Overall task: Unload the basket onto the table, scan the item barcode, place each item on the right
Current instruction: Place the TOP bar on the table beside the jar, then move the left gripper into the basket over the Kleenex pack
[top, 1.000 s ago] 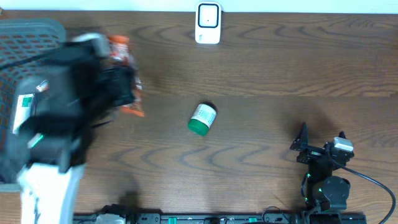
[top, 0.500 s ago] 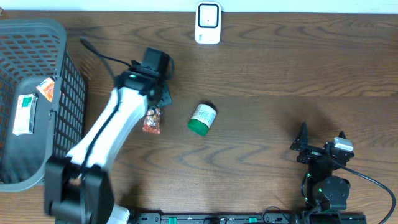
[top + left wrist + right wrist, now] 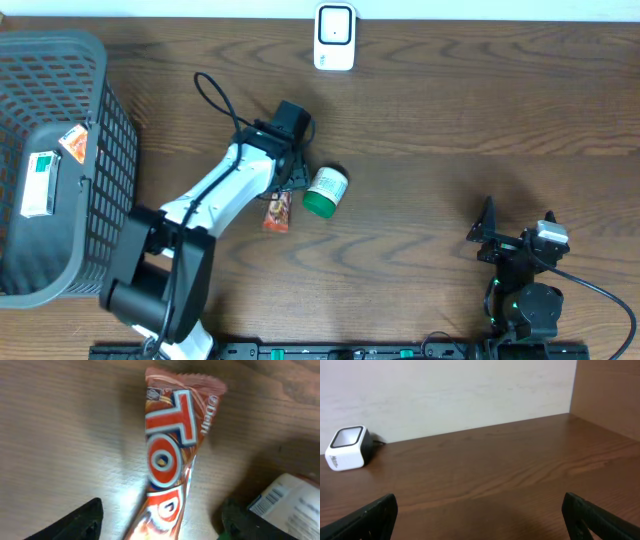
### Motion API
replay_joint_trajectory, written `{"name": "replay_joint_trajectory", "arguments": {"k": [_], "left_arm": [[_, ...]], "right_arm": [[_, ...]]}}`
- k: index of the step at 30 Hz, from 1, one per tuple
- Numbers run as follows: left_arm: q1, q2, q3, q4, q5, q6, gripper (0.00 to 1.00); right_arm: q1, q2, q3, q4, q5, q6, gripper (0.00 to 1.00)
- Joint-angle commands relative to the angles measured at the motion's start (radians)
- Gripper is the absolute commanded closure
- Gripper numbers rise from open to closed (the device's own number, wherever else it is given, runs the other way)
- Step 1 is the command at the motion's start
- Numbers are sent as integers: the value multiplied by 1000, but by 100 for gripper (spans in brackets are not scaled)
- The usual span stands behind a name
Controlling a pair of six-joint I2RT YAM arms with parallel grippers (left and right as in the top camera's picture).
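L pincer [image 3: 160, 522] released, snack [image 3: 172, 450] loose btwn jaws; bottle [image 3: 290, 505] just beside one finger, closing could knock it rolling. R pincer [image 3: 480, 520] released.

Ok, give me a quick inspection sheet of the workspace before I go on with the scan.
Surface: wooden table, no spills seen.
Job's things: snack wrapper lies flat on the table beside a green-capped bottle; white scanner at the far edge.
Clutter: grey basket on the left holding an orange packet and a white box.
Grippers: left gripper open over the wrapper, not gripping it; right gripper open, empty.
Cables: black cable loops off the left arm; second cable by the right arm.
Surroundings: pale wall behind the table.
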Motion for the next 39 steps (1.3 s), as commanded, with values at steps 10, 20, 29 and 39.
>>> {"name": "replay_joint_trajectory", "arguments": {"k": [10, 20, 29, 39], "left_arm": [[328, -636, 333, -104, -47, 179, 10], [875, -633, 366, -233, -87, 53, 9], [927, -328, 366, -204, -82, 46, 9], [925, -48, 366, -127, -81, 35, 8]], "right_arm": [[-5, -1, -1, -3, 0, -6, 1], [-5, -1, -1, -3, 0, -6, 1], [-5, -1, -1, -3, 0, -6, 1], [-5, -1, -1, -3, 0, -6, 1]]}}
